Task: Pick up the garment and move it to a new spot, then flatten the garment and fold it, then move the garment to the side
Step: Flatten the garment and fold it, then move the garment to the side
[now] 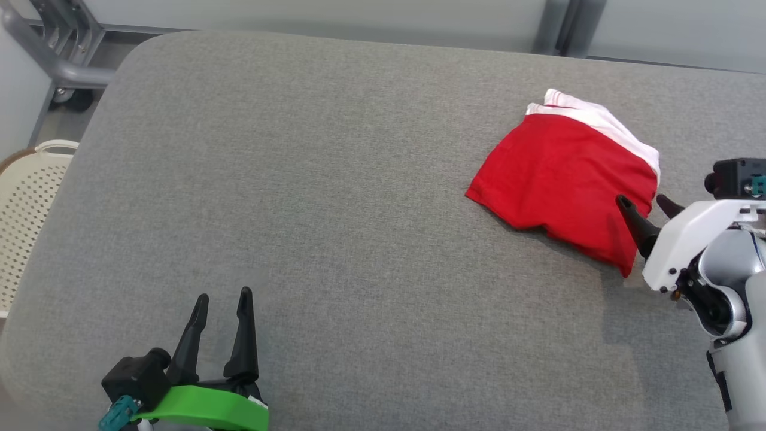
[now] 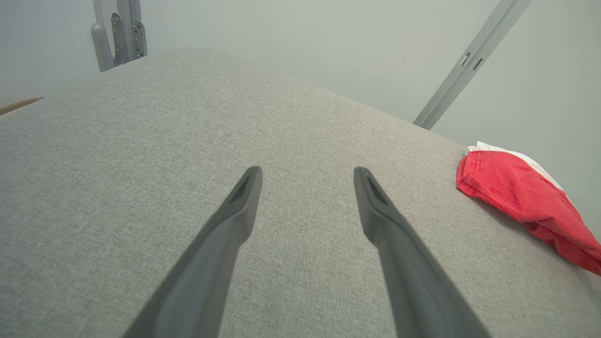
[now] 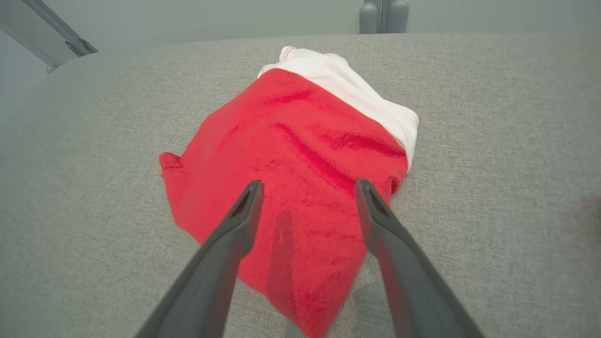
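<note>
We've got bright, even light here, soft shadow beneath the garment [image 1: 562,173], wrist views bowing at the edges.

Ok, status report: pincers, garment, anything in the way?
Left pincer open, over bare grey tabletop. Right pincer open at red garment with white band, not gripping. No obstacle near it.

A wide padded surface [image 1: 299,209] covered in grey woven fabric, with rounded corners, lies under even light that casts only soft shadows. Behind its far edge stands a pale grey wall [image 1: 329,18], crossed at the upper right by a grey metal post [image 1: 568,27]. Past the far left corner a grey tubular metal frame [image 1: 60,66] stands on a black caster [image 1: 75,99] on the pale floor [image 1: 60,129], and a cream perforated basket [image 1: 27,203] sits beside the surface's left edge.
</note>
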Motion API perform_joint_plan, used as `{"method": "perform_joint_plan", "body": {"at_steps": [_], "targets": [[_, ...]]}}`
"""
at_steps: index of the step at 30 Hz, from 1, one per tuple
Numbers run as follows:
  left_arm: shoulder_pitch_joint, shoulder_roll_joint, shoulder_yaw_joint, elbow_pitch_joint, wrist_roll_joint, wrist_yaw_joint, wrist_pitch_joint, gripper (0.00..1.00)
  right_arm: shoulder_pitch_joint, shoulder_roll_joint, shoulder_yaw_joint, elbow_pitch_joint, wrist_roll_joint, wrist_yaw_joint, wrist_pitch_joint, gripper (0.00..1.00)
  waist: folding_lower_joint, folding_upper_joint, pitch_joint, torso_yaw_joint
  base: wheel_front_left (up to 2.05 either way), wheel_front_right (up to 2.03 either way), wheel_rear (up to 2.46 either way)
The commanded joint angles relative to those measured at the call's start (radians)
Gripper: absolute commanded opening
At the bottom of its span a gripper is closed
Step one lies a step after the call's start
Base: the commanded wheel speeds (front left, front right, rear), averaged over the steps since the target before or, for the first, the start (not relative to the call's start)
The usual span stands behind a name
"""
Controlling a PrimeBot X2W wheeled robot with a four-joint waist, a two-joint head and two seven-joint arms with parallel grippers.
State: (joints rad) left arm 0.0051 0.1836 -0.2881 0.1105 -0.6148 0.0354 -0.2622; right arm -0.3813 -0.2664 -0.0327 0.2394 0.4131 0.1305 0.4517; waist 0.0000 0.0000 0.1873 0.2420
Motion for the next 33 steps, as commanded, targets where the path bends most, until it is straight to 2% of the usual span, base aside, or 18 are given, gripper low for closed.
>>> {"method": "perform_joint_plan", "body": {"at_steps": [1,7,11,16,17,23,24,25,26,27,28,33], "targets": [[0.012,0.013,0.006,-0.005,0.006,0.002,-0.003,1.0,0.022,0.001,-0.016,-0.015,0.019,0.0,0.022,1.0,0.0,0.0,-0.005,-0.033,0.0,0.0,0.0],[0.0,0.029,-0.007,-0.028,0.031,0.013,0.003,1.0,0.047,0.023,-0.124,-0.053,0.08,0.0,0.157,1.0,0.0,0.0,0.02,-0.043,0.0,0.0,0.0],[-0.018,0.026,-0.019,-0.034,0.037,0.014,0.009,1.0,0.013,0.054,-0.189,-0.016,0.091,0.0,0.236,1.0,0.0,0.0,0.034,-0.026,0.0,0.0,0.0],[-0.036,0.024,-0.029,-0.034,0.046,0.012,0.011,1.0,-0.056,0.107,-0.294,0.065,0.089,0.0,0.298,1.0,0.0,0.0,0.054,0.015,0.0,0.0,0.0],[-0.042,0.022,-0.033,-0.031,0.049,0.011,0.01,1.0,-0.084,0.134,-0.359,0.116,0.073,0.0,0.31,1.0,0.0,0.0,0.057,0.032,0.0,0.0,0.0],[-0.048,0.013,-0.044,-0.013,0.045,0.003,0.009,1.0,-0.172,0.197,-0.521,0.265,0.012,0.0,0.29,1.0,0.0,0.0,0.048,0.075,0.0,0.0,0.0],[-0.048,0.014,-0.044,-0.009,0.043,0.001,0.008,1.0,-0.186,0.205,-0.533,0.285,0.02,0.0,0.283,0.93,0.0,0.0,0.046,0.078,0.0,0.0,0.0],[-0.047,0.016,-0.043,-0.004,0.042,0.0,0.008,1.0,-0.199,0.209,-0.537,0.3,0.028,0.0,0.276,0.77,0.0,0.0,0.043,0.08,0.0,0.0,0.0],[-0.046,0.019,-0.043,0.002,0.041,-0.002,0.008,1.0,-0.209,0.211,-0.535,0.315,0.032,0.0,0.268,0.46,0.0,0.0,0.038,0.08,0.0,0.0,0.0],[-0.046,0.024,-0.043,0.007,0.043,-0.007,0.007,1.0,-0.219,0.212,-0.528,0.327,0.038,0.0,0.259,0.09,0.0,0.0,0.033,0.08,0.0,0.0,0.0],[-0.045,0.028,-0.044,0.012,0.043,-0.011,0.007,1.0,-0.229,0.212,-0.522,0.337,0.045,0.0,0.255,0.0,0.0,0.0,0.028,0.079,0.0,0.0,0.0],[-0.027,0.046,-0.037,0.027,0.047,-0.027,0.003,1.0,-0.232,0.213,-0.45,0.343,0.069,0.0,0.259,0.0,0.0,0.0,-0.002,0.057,0.0,0.0,0.0]]}}
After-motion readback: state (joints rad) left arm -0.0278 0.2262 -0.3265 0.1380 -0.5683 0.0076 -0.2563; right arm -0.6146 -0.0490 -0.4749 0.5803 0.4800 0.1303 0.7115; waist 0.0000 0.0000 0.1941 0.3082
